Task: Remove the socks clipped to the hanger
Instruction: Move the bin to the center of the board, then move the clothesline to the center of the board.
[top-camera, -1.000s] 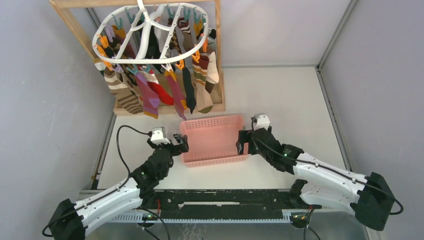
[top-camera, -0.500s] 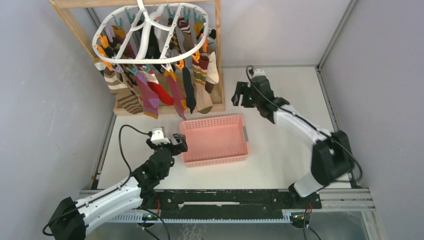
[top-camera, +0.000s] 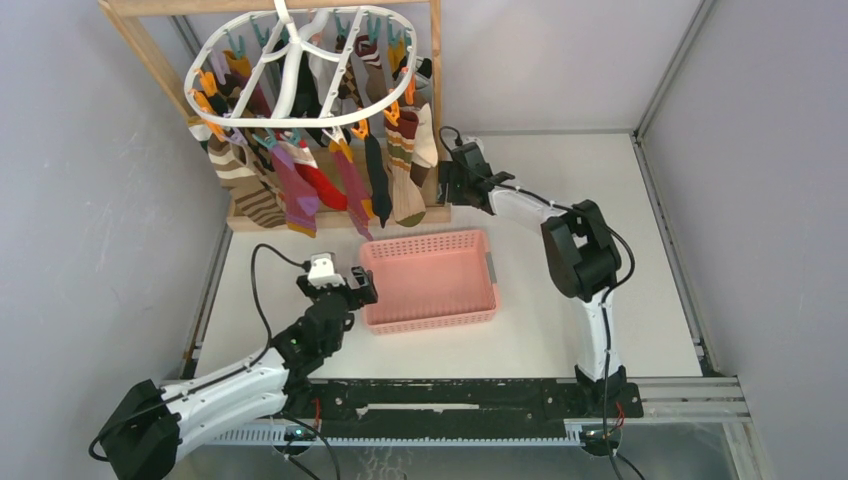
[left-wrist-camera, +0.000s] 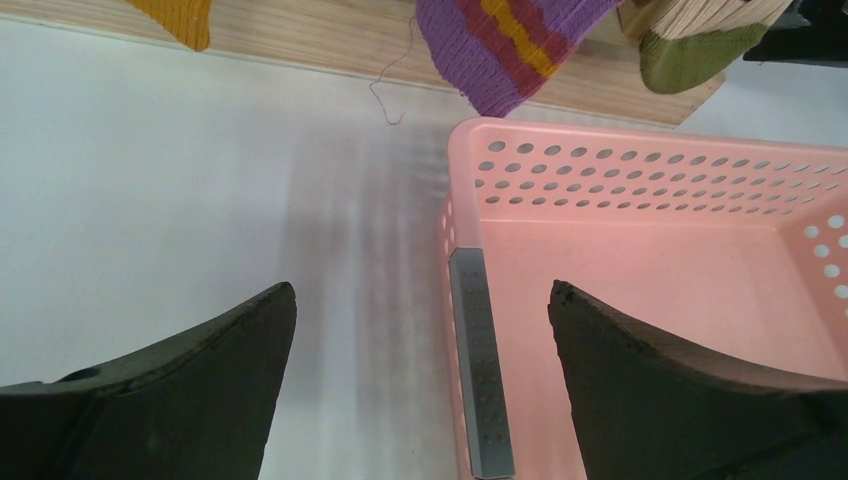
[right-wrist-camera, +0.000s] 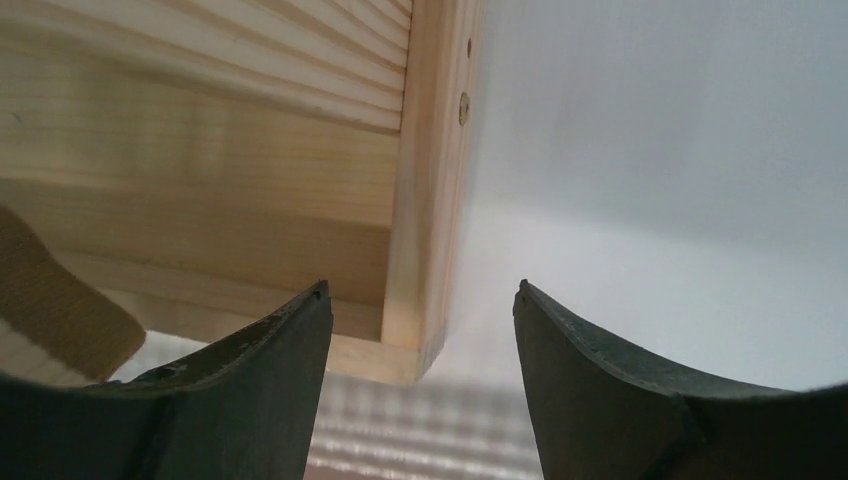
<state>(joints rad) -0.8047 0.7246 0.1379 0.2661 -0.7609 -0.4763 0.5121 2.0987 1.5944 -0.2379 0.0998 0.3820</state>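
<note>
The socks (top-camera: 300, 190) all hang clipped under the one white oval hanger (top-camera: 287, 55), up and to the left of the right hand (top-camera: 447, 183) and far ahead of the left hand (top-camera: 360, 285). At least ten socks can be counted: brown-striped, purple-striped, red, black, beige, mustard. Those at the back overlap too much for an exact number. Orange and teal clips (top-camera: 390, 110) grip their cuffs; their count cannot be told either.

The hanger hangs inside one wooden frame stand (top-camera: 437, 100), whose base rests on the white counter (top-camera: 560, 190).

The right hand is at the stand's right post, low near the base, fingers apart and clamped on nothing. In its wrist view the post (right-wrist-camera: 430, 200) rises straight ahead of the gap between the fingers (right-wrist-camera: 260, 380), and a beige ribbed sock (right-wrist-camera: 50, 300) shows at the left, in front of the wood. So the post stands to the right of the socks.

The left hand is low over the counter, fingers spread wide and holding nothing. Straight ahead of it is the left rim of the one pink perforated basket (left-wrist-camera: 650, 180), with a grey strip (left-wrist-camera: 480, 370) on that rim. Farther ahead hang a purple-striped sock toe (left-wrist-camera: 510, 45), a mustard one (left-wrist-camera: 180, 15) and a beige, green-tipped one (left-wrist-camera: 690, 55).
</note>
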